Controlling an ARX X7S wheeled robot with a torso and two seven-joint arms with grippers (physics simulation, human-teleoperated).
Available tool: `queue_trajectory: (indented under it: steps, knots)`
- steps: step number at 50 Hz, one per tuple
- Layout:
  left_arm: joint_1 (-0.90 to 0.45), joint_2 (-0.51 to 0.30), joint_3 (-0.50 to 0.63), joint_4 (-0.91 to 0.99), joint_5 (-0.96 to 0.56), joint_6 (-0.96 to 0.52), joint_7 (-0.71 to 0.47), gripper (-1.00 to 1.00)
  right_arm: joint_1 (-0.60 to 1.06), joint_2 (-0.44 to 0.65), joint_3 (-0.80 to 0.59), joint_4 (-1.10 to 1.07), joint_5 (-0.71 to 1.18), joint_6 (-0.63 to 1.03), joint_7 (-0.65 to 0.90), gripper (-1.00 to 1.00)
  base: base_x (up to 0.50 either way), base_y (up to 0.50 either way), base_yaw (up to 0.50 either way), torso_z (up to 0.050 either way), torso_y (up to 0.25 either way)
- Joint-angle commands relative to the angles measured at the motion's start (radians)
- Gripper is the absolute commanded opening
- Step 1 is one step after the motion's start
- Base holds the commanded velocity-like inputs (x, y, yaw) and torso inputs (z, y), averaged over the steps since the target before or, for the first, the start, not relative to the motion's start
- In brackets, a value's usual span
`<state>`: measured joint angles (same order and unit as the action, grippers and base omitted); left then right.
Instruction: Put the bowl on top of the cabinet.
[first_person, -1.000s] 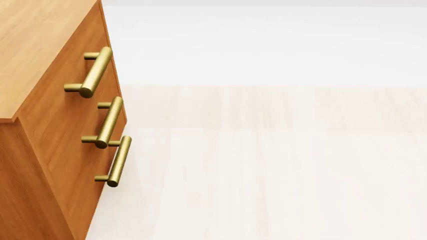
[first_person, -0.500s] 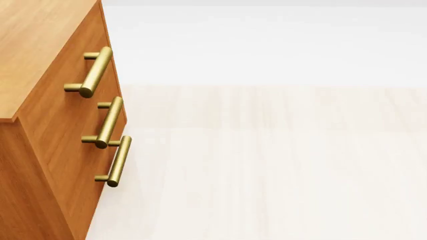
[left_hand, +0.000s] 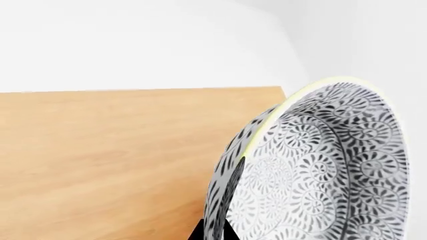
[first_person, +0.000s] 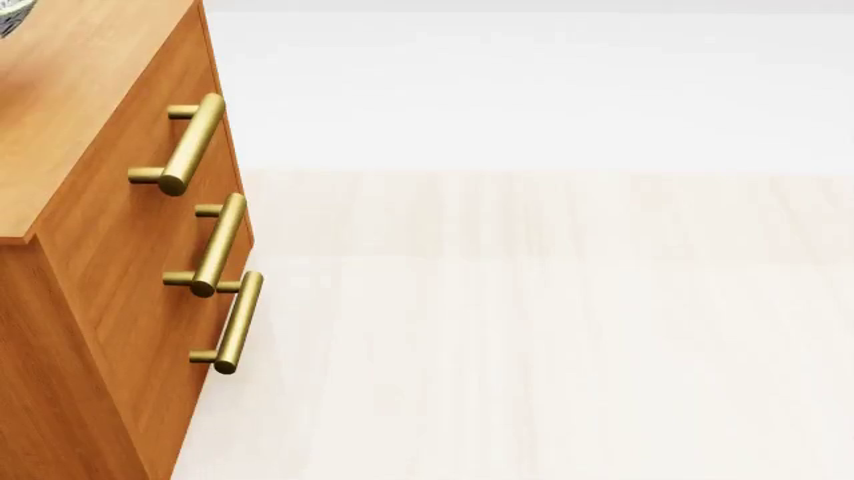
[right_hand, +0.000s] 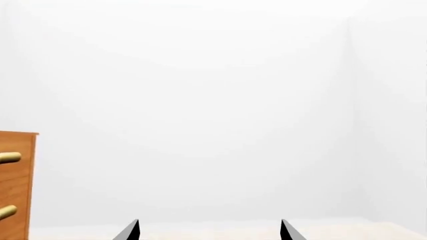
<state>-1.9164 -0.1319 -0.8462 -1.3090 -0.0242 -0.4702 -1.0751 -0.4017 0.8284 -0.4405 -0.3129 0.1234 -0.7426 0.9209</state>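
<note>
Above the cabinet (left_hand: 120, 155) top, my left gripper (left_hand: 212, 233) grips the tilted bowl (left_hand: 320, 170), not yet set down; my right gripper (right_hand: 208, 231) hangs spread, empty.

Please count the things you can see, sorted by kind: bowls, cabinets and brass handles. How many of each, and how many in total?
Bowls: 1, the bowl
Cabinets: 1, the cabinet
Brass handles: 3, first at
Total: 5

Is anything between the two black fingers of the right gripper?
No. In the right wrist view the right gripper is open, with only bare white wall between its fingertips.
</note>
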Motion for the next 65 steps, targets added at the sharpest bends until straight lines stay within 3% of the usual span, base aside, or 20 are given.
queue_trajectory:
  steps: [1,36,37,65]
  knots:
    - [0.023,-0.013,-0.018,0.001,-0.002,0.014,-0.012,-1.0,0.009,-0.003,0.0,0.003,0.012,0.014,-0.003,1.0,0.0,0.0,0.0,0.0,0.0]
    - [0.056,-0.018,-0.057,0.001,0.022,0.018,0.01,-1.0,0.009,-0.009,0.001,0.011,0.018,0.013,-0.011,1.0,0.0,0.0,0.0,0.0,0.0]
    - [0.055,-0.017,-0.054,0.001,0.026,0.022,0.001,1.0,0.009,-0.009,0.0,0.013,0.019,0.01,-0.012,1.0,0.0,0.0,0.0,0.0,0.0]
    - [0.035,-0.022,-0.026,0.001,0.029,0.014,0.012,1.0,0.011,-0.014,-0.002,0.022,0.023,0.003,-0.023,1.0,0.0,0.0,0.0,0.0,0.0]
